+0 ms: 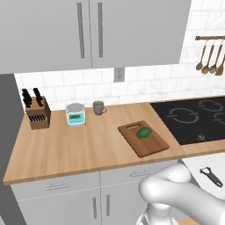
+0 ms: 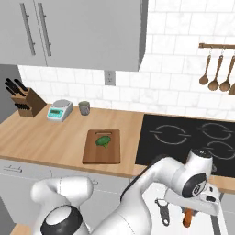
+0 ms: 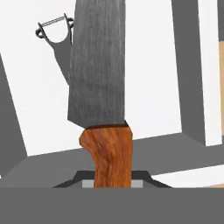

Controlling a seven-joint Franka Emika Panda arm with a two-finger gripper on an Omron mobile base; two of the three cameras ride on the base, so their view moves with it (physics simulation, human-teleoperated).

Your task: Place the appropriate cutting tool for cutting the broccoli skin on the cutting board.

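Note:
The cutting tool has a grey blade and an orange wooden handle, and its handle runs down between my fingers. My gripper is shut on the handle. From the right base, my gripper hangs low in front of the counter, over a white surface. The orange handle pokes out beneath it. The brown cutting board lies on the pale wood counter, far up and left of the hand. The dark green broccoli rests on it.
A black Y-shaped peeler lies on the white surface beside the hand. At the counter's back stand a knife block, a scale and a mug. A black stovetop lies right of the board, and wooden spoons hang above it.

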